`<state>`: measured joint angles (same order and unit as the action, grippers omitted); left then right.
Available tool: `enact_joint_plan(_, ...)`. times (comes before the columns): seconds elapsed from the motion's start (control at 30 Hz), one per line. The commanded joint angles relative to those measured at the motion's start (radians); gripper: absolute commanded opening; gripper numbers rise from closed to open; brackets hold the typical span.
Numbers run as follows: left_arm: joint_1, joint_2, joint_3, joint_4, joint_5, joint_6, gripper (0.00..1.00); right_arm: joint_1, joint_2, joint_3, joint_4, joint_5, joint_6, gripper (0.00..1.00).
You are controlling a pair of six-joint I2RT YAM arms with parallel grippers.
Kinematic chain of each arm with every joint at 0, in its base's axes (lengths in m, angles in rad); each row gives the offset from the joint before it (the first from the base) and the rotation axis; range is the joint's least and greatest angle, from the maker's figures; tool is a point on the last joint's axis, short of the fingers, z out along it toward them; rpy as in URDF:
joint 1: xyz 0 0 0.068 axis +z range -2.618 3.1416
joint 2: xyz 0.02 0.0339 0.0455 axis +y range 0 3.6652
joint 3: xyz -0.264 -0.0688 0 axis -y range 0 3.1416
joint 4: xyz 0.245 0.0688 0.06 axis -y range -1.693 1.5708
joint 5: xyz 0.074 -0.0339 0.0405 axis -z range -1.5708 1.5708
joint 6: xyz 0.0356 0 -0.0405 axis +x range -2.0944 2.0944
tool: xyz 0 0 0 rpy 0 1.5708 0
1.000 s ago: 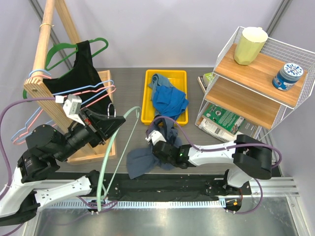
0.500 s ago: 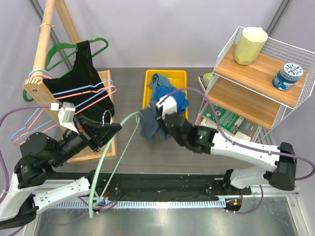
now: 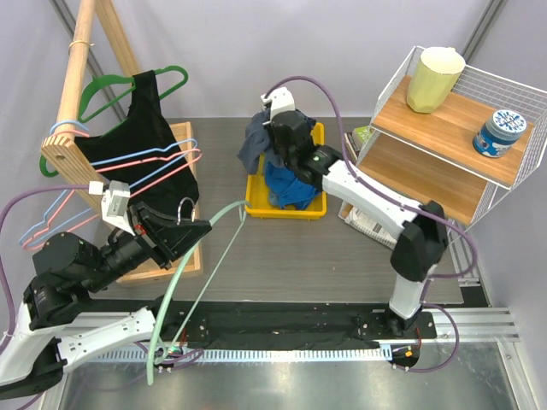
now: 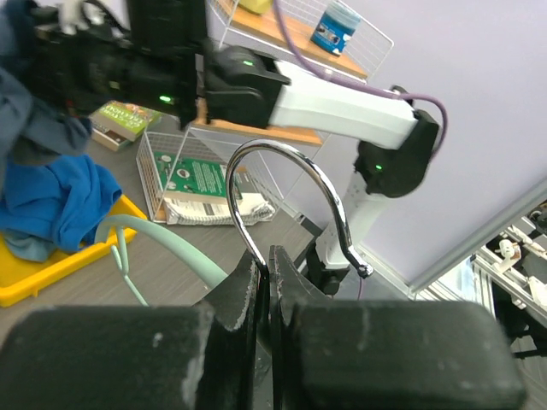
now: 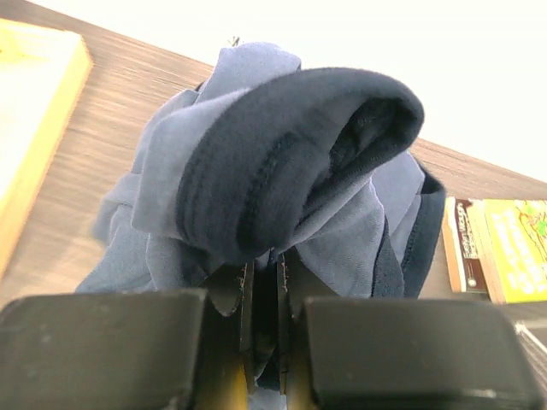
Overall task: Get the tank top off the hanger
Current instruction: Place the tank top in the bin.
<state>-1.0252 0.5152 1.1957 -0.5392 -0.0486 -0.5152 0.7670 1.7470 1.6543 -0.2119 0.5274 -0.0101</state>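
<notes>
Our right gripper (image 3: 270, 138) has its jaws pressed nearly together, pinching a bunched-up fold of the dark blue-grey tank top (image 3: 254, 143). The wrist view shows it best, with the cloth mounded over the right gripper (image 5: 263, 282) and spilling down both sides. From above, the tank top hangs off the table (image 3: 256, 248), over the far left corner of the yellow tray (image 3: 320, 162), which has a blue cloth (image 3: 292, 183) lying in it. It's well apart from the mint green hanger (image 3: 195, 266), which is bare. The left gripper (image 4: 269, 266) is clamped tight on the stem of that hanger's metal hook (image 4: 295, 164).

As for writing, there's a blue tin (image 3: 502, 131) on the shelf (image 3: 427, 107) with a patterned lid, and a green-covered book (image 3: 385, 205) in the bottom tier (something's printed on both, but it's too small for us to read).
</notes>
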Motion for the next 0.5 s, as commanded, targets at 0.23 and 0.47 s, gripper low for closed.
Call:
enact_joint_plan(0.23,0.004,0.034,0.056,-0.047,0.046,-0.009,0.0,-0.048,0.201,0.128,0.098,0.267,-0.375,0.01)
enact_joint_plan(0.47,0.004,0.065,0.081,-0.084,0.073,-0.016,0.0,-0.049,0.151,0.03,0.115,0.177,-0.418,0.01)
